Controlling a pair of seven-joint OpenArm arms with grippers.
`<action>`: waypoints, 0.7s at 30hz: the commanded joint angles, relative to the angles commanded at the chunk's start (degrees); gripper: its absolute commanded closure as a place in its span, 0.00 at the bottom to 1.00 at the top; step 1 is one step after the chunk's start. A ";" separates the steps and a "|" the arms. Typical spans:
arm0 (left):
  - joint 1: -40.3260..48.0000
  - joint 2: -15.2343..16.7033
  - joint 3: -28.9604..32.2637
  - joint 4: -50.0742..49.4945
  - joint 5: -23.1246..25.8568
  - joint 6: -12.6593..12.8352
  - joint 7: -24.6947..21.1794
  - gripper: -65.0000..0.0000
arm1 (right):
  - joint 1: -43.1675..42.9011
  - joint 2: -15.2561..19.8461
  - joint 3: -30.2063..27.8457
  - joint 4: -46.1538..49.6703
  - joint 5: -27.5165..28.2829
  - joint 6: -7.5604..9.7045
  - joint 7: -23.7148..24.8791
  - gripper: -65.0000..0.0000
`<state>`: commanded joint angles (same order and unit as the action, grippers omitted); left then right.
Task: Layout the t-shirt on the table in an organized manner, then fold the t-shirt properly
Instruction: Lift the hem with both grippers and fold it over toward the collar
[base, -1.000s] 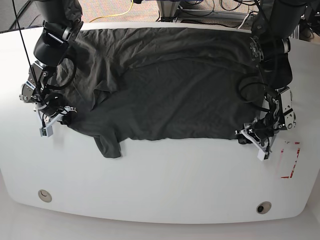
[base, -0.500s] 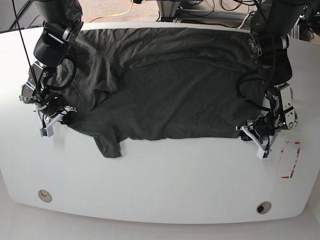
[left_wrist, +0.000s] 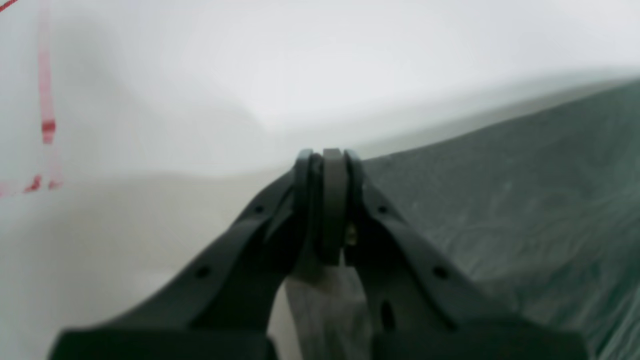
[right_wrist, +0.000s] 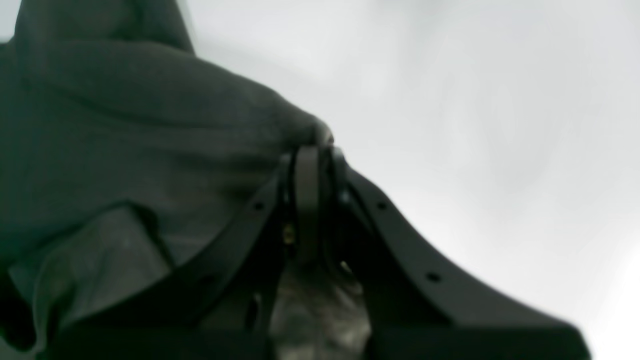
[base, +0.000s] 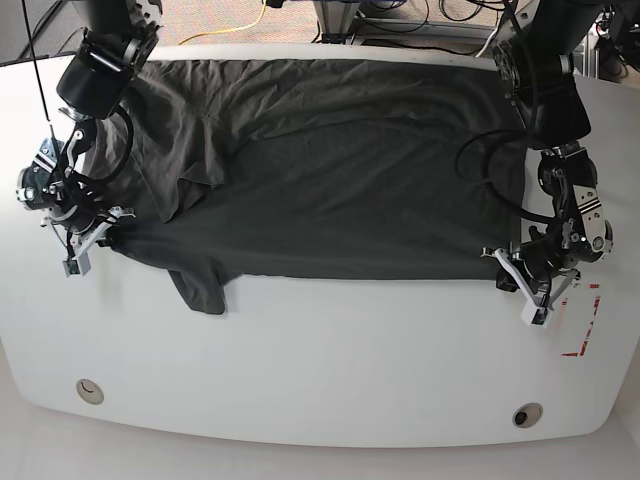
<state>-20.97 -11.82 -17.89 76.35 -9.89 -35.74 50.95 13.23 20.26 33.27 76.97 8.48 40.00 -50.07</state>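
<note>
T-shirt (base: 330, 170): spread wide over the far half of the worktop (base: 320, 370), one sleeve hanging toward the near edge.
Left tool (left_wrist: 325, 165): closed tight on the t-shirt hem, near the red dashed mark (base: 585, 325).
Right tool (right_wrist: 312, 155): closed, pinching the cloth at the opposite side.
</note>
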 joint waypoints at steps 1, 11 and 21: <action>0.18 0.00 0.00 0.97 0.00 -0.70 0.62 1.00 | -0.53 -0.18 0.00 1.41 0.26 0.00 -0.62 1.00; 4.22 0.26 0.00 11.25 0.00 -2.99 7.03 1.00 | -7.74 -0.53 0.09 14.86 3.60 0.00 -5.98 1.00; 12.57 0.35 0.00 20.75 0.00 -4.26 8.79 1.00 | -17.76 -2.20 0.18 27.78 7.12 0.00 -9.32 1.00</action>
<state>-8.40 -11.47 -17.89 97.10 -9.89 -40.00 59.74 -4.53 18.07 33.45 104.75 15.60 40.00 -59.38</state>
